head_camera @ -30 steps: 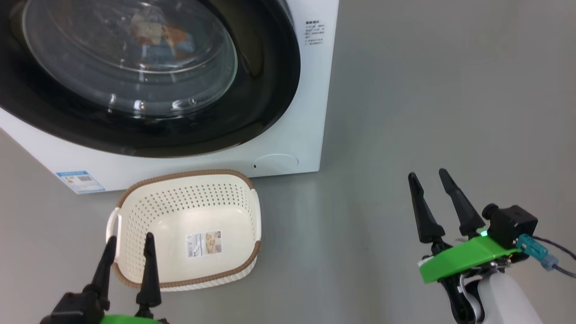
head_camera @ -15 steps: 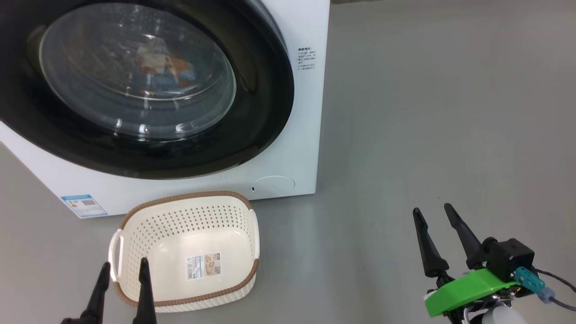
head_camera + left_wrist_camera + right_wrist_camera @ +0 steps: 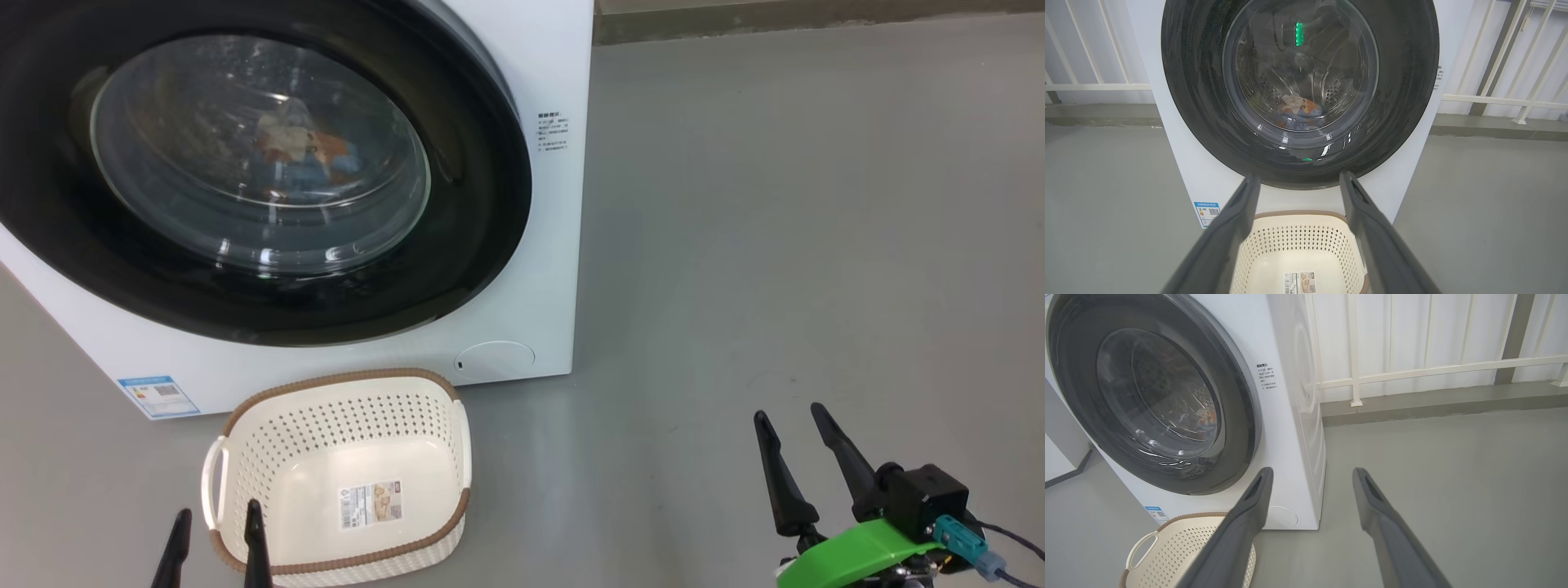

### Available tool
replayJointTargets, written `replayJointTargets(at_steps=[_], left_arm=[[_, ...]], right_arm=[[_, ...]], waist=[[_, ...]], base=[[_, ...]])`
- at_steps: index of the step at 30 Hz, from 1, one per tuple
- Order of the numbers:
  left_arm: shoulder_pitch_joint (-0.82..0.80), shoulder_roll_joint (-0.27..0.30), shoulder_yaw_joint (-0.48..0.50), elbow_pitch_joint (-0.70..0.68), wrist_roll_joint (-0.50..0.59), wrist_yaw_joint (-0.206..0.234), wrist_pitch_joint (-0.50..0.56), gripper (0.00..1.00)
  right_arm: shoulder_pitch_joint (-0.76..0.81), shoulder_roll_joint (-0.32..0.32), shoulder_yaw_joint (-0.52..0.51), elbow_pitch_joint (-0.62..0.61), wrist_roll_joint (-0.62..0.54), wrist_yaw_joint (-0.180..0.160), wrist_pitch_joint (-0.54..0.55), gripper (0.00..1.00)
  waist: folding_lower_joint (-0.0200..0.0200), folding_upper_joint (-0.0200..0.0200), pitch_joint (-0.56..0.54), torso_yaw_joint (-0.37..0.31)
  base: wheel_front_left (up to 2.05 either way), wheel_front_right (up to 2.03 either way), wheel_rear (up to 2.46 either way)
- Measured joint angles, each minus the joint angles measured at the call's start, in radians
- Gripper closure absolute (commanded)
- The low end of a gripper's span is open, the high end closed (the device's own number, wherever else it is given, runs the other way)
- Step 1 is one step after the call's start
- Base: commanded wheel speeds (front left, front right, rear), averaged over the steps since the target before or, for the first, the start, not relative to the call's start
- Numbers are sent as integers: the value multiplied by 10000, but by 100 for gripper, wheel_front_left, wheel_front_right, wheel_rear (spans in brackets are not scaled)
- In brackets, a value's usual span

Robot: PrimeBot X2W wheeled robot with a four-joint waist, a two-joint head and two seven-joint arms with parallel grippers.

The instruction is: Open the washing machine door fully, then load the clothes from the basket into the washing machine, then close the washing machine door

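left end effector (image 3: 218, 510): near left, released. the two dark fingers stand apart and grip nothing. in the head view the tips overlap the near left rim of the basket (image 3: 343, 377).

the basket: stands on the grey floor (image 3: 775, 245), just in front of the washing machine (image 3: 555, 245). cream-white perforated walls, brown woven-look rim, a side handle at the left. a paper label (image 3: 370, 504) lies on its bare bottom. a small blue sticker (image 3: 155, 396) sits at the machine's lower left corner.

the washing machine door (image 3: 465, 245): shut flush against the white front. a wide glossy black ring surrounds a bulging clear glass bowl.

the clothes (image 3: 298, 155): behind the glass, low in the perforated steel drum. light blue fabric with orange-brown print, plus a cream-white piece.

round service flap (image 3: 495, 359): lower right of the machine front.

right end effector (image 3: 789, 412): near right, well apart from the machine, released, fingers spread, gripping nothing.
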Motion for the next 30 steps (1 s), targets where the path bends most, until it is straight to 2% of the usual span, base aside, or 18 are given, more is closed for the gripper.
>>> replayJointTargets(at_steps=[17,18,22,30], left_arm=[[132,19,-119,-136,92,128,0,0],[133,-4,-130,-69,90,128,8,100],[154,-180,-228,487,33,128,61,100],[151,-190,-222,571,-723,123,238,100]], right_arm=[[150,8,-38,8,0,0,0,0],[151,10,-36,77,0,2,0,100],[477,25,-35,650,40,2,15,100],[514,33,-84,692,750,2,228,100]], waist=[[0,0,-124,93],[0,0,-124,95],[-1,0,-125,98],[4,0,-149,89]], base=[[0,0,0],[0,0,0],[0,0,0],[0,0,0]])
